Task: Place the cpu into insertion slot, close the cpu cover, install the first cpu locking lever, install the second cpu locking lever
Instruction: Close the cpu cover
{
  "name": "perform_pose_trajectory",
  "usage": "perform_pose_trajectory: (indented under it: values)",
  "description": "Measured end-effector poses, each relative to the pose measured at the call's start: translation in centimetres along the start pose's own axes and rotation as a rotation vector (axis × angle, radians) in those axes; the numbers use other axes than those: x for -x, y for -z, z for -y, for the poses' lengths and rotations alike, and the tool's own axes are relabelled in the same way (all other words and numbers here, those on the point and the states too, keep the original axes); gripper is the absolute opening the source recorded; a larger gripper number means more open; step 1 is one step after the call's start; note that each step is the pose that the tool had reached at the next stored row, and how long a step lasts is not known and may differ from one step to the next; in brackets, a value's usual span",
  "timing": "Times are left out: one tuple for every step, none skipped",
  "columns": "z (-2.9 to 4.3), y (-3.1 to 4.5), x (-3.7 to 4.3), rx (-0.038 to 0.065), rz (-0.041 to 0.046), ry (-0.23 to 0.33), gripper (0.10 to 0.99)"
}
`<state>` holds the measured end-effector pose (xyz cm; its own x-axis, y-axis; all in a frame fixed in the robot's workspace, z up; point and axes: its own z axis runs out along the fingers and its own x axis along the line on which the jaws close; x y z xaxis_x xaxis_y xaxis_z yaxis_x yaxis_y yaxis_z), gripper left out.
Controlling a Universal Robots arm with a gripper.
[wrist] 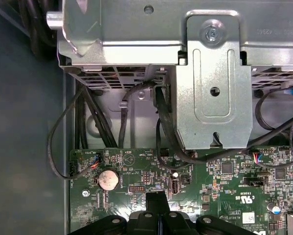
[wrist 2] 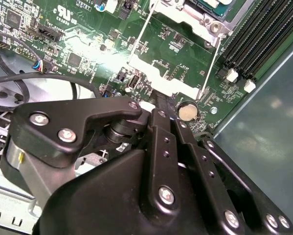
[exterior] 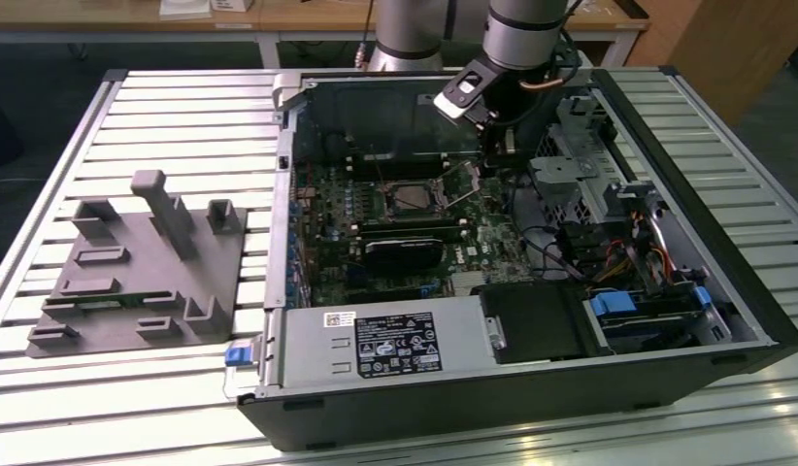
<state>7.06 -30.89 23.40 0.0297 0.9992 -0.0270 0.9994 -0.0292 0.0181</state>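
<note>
Looking down into the open computer case on the slatted table, found the gripper low over the green motherboard, just beside the insertion slot on the exterior view's right. Saw its black fingers pressed together in the first wrist view, with only a thin seam between them, so clenched rather than spread. Noted the cpu cover standing open off the slot in the second wrist view, a thin-sided silvery frame showing green board through its square window, with its broad free edge right at the fingertips; could not tell contact from mere nearness there, nor any grasp on that edge. Caught, inside the slot's frame in the same view, a pale grey face with a green rim, seemingly the cpu, lying in the slot. Spotted a round coin cell just beside the fingers and long black memory slots alongside the slot. Found a grey moulded fixture on the table, close beside the case, toward the exterior view's left.
</note>
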Motion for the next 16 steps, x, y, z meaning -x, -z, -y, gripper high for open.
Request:
perform_pose_trajectory:
  values:
    - [0.00, 0.00, 0.00, 0.000, 0.0000, 0.000, 0.106]
    - [0.00, 0.00, 0.00, 0.000, 0.0000, 0.000, 0.106]
    - [0.00, 0.00, 0.00, 0.000, -0.0001, 0.000, 0.106]
    - [0.04, 0.00, 0.00, 0.000, -0.0002, 0.000, 0.106]
    - [0.09, 0.00, 0.00, 0.000, -0.0001, 0.000, 0.106]
    - [0.16, 0.00, 0.01, 0.000, -0.0004, 0.000, 0.106]
    - [0.23, 0.00, 0.01, 0.000, -0.0009, 0.000, 0.106]
    - [0.32, 0.00, 0.01, 0.000, -0.0012, 0.000, 0.106]
    - [0.43, 0.00, 0.01, 0.000, -0.0015, 0.000, 0.106]
    - [0.57, 0.00, 0.01, 0.000, -0.0017, 0.000, 0.106]
    - [0.72, 0.01, 0.02, 0.000, -0.0017, 0.000, 0.106]
    - [0.88, 0.02, 0.03, 0.000, -0.0016, -0.001, 0.106]
    - [1.03, 0.02, 0.03, 0.000, -0.0016, -0.001, 0.106]
    - [1.18, 0.02, 0.04, 0.000, -0.0017, -0.001, 0.106]
    - [1.31, 0.02, 0.04, 0.000, -0.0016, -0.001, 0.106]
    - [1.45, 0.03, 0.05, 0.000, -0.0016, -0.001, 0.106]
